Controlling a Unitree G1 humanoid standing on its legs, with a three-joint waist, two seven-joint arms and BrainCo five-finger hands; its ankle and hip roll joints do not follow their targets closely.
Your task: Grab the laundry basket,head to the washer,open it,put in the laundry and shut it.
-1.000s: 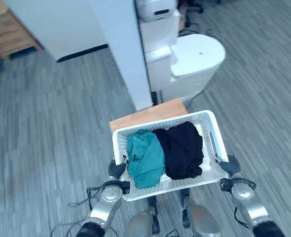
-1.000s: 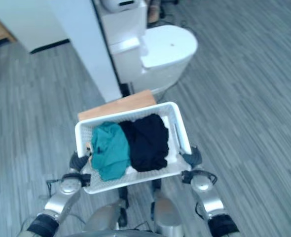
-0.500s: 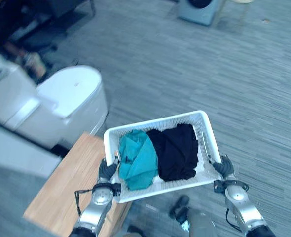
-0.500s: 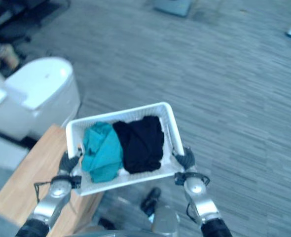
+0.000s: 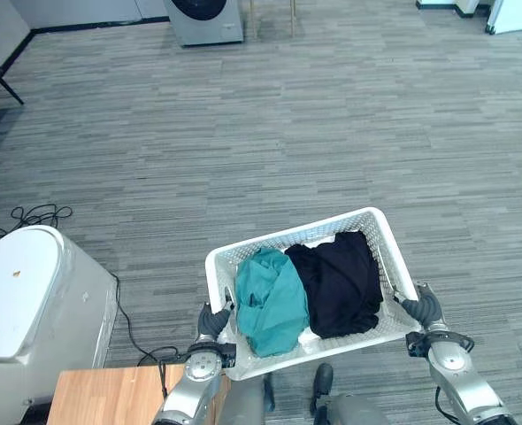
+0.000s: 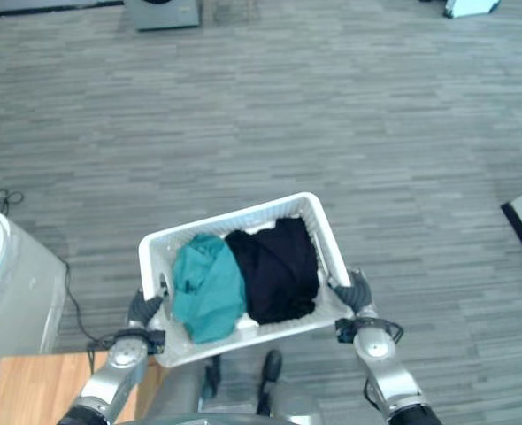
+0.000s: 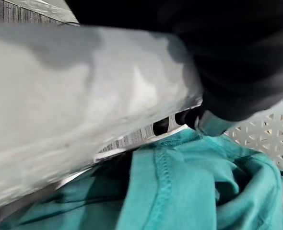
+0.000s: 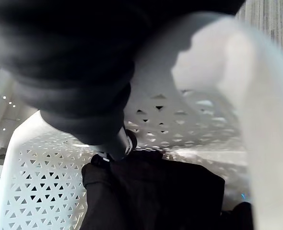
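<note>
Between both hands, left hand [image 5: 210,324] and right hand [image 5: 423,310] clamped on its ends, rides the white perforated plastic laundry basket [image 5: 243,257].

washer [image 5: 204,18]: cut off at top edge, upper left | left hand [image 5: 210,324], right hand [image 5: 423,310]: fingers hooked over basket [image 5: 218,270] rim | wooden table [image 5: 111,396]: cropped at bottom edge

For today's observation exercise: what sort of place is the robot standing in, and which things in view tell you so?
Probably a mock home or laundry test room: a washer by the far wall, grey plank floor, and a white basket of clothes.
</note>
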